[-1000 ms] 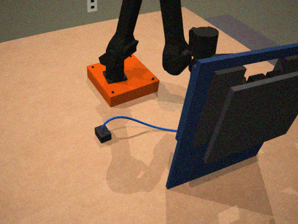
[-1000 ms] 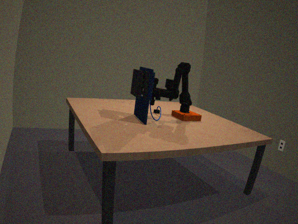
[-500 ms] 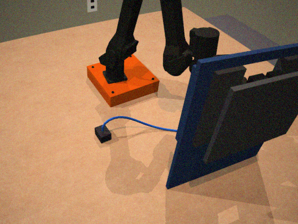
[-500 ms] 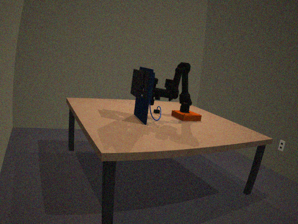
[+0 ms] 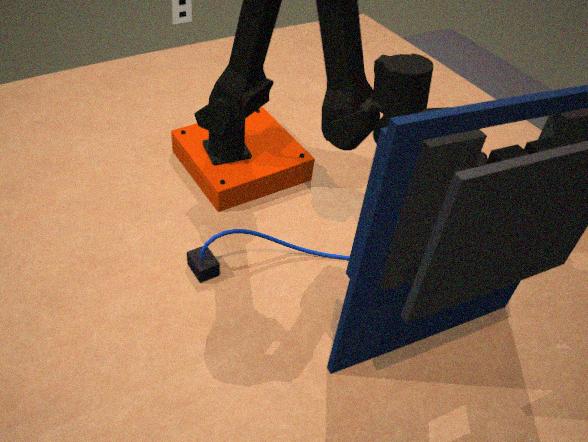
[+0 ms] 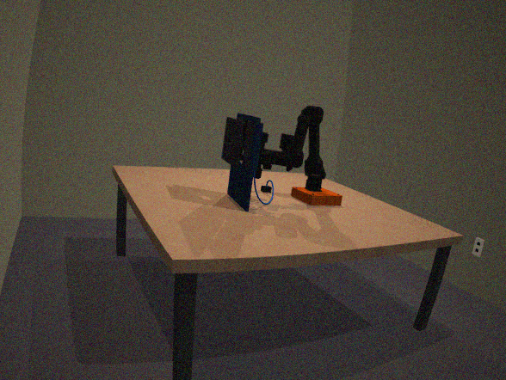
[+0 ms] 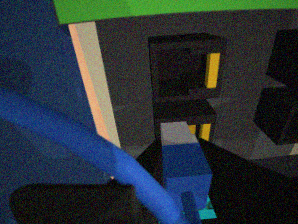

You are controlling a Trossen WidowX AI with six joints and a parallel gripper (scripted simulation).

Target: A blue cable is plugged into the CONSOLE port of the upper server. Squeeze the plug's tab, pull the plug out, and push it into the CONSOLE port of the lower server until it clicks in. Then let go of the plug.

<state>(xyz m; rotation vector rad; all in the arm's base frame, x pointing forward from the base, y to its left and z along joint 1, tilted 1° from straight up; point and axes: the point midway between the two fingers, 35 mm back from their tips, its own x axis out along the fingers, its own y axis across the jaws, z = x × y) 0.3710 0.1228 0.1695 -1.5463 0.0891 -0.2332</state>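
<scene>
Item one, plug (image 7: 186, 160): toward 5 o'clock in the wrist view, boxy, smooth blue body, pale grey nose pointing to 12. It overlaps the mouth of the lower opening (image 7: 184, 108).

Item two, gripper (image 7: 178, 145) (image 6: 263, 157): black, tapering fingers, slightly parted, closed on the plug's sides.

Item three, blue cable (image 5: 280, 242) (image 6: 273, 195) (image 7: 65, 125): round, matt, rising from the plug toward 10 o'clock; its far end meets a small black block (image 5: 203, 265) (image 6: 266, 188) at 8 o'clock in the top view.

Item four, upper opening (image 7: 177, 70): square, dark, vacant, with a yellow strip (image 7: 213, 70) on its 3 o'clock side. A flat green band (image 7: 175, 9) runs across 12.

Item five, upright blue panel (image 5: 362, 260) (image 6: 241, 185) (image 7: 30, 165): flat, crisp-edged, at 3 o'clock from above. Orange base (image 5: 265, 196) (image 6: 329, 199): slab with dark round fastenings, between 10 and 11.

Progress: the plug is in grip, and plugging in appears under way. Port labels are unreadable; which server this is, and whether the plug has clicked home, cannot be told. Outstanding: confirmed seating, if lacking, and release.
</scene>
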